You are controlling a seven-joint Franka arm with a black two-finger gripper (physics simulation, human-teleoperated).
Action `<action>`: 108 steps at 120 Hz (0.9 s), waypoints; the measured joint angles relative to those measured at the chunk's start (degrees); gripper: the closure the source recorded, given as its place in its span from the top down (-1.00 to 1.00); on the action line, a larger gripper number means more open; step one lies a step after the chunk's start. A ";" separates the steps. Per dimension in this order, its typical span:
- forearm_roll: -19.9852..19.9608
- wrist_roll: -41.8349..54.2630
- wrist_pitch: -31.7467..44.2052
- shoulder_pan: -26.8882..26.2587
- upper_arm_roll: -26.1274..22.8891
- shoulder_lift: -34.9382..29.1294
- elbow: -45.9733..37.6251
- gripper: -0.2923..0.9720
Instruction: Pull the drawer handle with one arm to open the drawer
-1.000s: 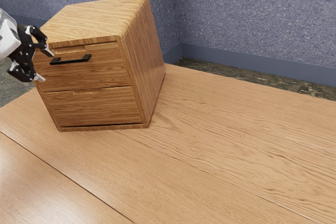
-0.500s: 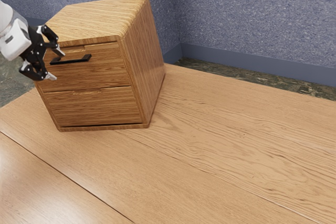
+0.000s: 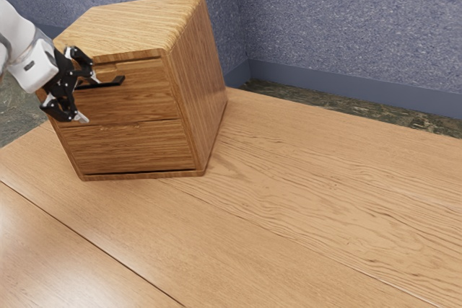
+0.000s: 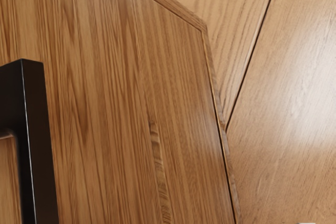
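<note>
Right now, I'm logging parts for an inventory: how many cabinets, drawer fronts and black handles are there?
Light wooden cabinet: 1
Upper wooden drawer front, lower wooden drawer front: 2
Black bar handle: 1
Total: 4

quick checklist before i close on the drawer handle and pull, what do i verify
1. Gripper open: ok.
2. Gripper at the handle of the top drawer: ok, at the handle's end nearest the arm.
3. Handle fully inside the gripper's opening: cannot tell.
4. Firm hold on the handle: not ok, not closed yet.
5. Top drawer shut, flush with the cabinet front: ok.
6. Cabinet flat on the table: ok.
</note>
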 joint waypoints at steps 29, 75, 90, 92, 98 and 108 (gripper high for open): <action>-0.28 -0.17 -1.31 0.51 -1.18 0.16 -0.61 0.24; -0.33 -0.49 -5.43 10.84 -12.13 0.06 -1.97 0.08; -0.36 -0.62 -5.83 14.35 -15.63 -0.22 -3.44 0.15; -0.37 -0.63 -5.87 15.11 -16.49 -0.29 -3.73 0.15; -0.45 -0.69 -5.95 17.68 -19.31 -0.72 -4.88 0.14; -0.61 -0.80 -6.04 19.61 -21.75 -1.26 -6.40 0.19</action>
